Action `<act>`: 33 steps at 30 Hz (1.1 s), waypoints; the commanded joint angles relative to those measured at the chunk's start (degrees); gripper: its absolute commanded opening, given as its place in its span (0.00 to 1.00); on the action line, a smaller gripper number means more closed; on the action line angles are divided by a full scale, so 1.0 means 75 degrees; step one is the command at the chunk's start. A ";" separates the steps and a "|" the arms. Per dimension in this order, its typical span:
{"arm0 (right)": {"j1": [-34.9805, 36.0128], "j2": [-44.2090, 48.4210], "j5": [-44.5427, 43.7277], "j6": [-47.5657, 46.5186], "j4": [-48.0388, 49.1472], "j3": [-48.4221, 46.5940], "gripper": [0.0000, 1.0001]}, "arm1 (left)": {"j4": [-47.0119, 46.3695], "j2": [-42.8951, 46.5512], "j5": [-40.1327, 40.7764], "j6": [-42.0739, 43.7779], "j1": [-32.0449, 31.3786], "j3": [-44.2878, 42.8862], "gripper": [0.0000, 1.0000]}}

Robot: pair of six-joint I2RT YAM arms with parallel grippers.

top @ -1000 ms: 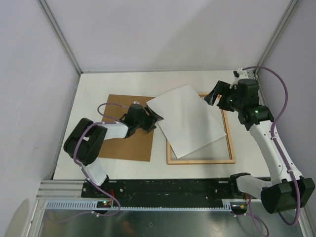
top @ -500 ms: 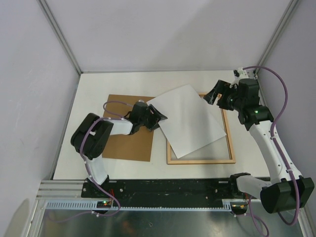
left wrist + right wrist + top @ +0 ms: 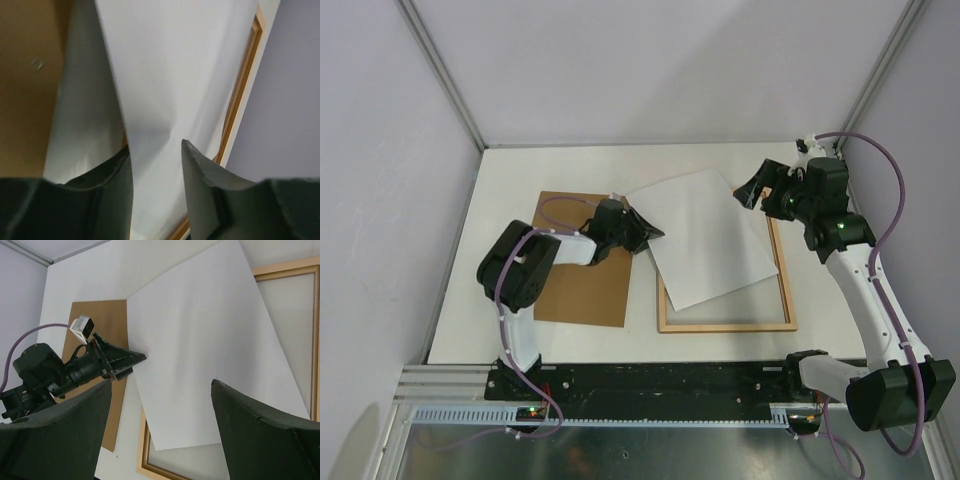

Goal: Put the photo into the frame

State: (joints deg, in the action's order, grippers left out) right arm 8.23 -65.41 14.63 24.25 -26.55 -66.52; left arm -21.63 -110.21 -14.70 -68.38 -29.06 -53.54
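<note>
One thin sheet, the photo (image 3: 705,240), lies white side up and skewed over the frame (image 3: 725,326), which sits toward the near right corner of the table (image 3: 570,165). The sheet's left corner overhangs toward the brown backing board (image 3: 575,290). My left claw (image 3: 645,228) stands half open astride that left edge, not pinching it. My right claw (image 3: 756,192) hangs wide open above the photo's far right corner, holding nothing. I judge the print light, floppy and easily creased, so I'd pinch only its margin, shallowly and gently, and slide rather than lift.
</note>
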 commanded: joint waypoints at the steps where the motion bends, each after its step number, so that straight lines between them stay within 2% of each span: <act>1: -0.0135 0.0066 0.0183 -0.0151 0.0347 -0.0013 0.85 | -0.0304 -0.0095 -0.0596 0.0538 0.0245 -0.0654 0.39; 7: -0.0329 0.0126 0.0297 -0.0196 0.0346 -0.0013 0.85 | -0.0004 -0.0127 -0.1670 0.1120 0.0622 -0.1184 0.18; 12: -0.0409 0.0120 0.0354 -0.0204 0.0417 -0.0013 0.85 | 0.1383 -0.0144 -0.2219 0.2031 0.0809 -0.1803 0.02; 24: -0.0418 0.0081 0.0315 -0.0291 0.0346 -0.0021 0.84 | 0.3083 -0.0416 -0.3169 0.3510 0.0886 -0.2302 0.00; 33: -0.0418 0.0059 0.0397 -0.0293 0.0387 -0.0024 0.84 | 0.3634 -0.0473 -0.3031 0.3898 0.0803 -0.2619 0.00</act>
State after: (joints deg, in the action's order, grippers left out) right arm 5.37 -65.41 16.64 23.03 -25.36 -66.52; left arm 4.10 -113.89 -36.47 -41.82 -22.61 -70.72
